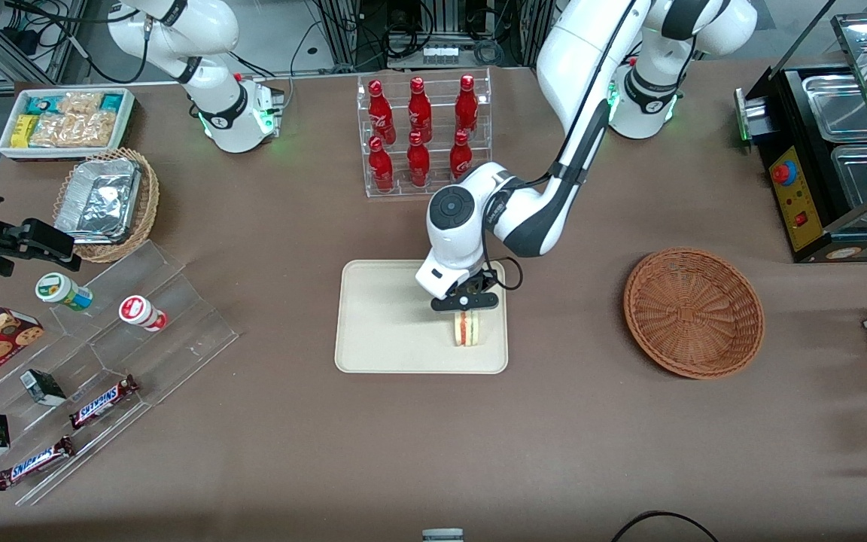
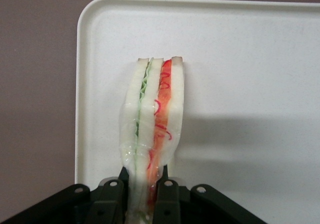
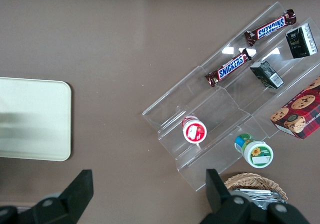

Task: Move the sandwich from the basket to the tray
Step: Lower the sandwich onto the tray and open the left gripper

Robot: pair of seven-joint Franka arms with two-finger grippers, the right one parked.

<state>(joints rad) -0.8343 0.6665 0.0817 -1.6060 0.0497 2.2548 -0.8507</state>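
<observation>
The sandwich (image 1: 468,328), a pale wedge with red and green layers, stands on edge on the cream tray (image 1: 381,324), near the tray's corner toward the working arm's end and nearest the front camera. My gripper (image 1: 466,310) is directly over it and shut on it. In the wrist view the two black fingers (image 2: 112,196) press the sandwich (image 2: 152,114) from both sides, and the tray (image 2: 240,59) lies beneath. The reddish-brown basket (image 1: 694,312) sits empty on the table, toward the working arm's end.
A clear rack of red bottles (image 1: 422,132) stands farther from the front camera than the tray. A clear stepped stand with snack bars and cups (image 1: 95,376), a tan basket with a foil container (image 1: 106,202) and a white snack bin (image 1: 66,120) lie toward the parked arm's end. A black appliance (image 1: 832,158) stands at the working arm's end.
</observation>
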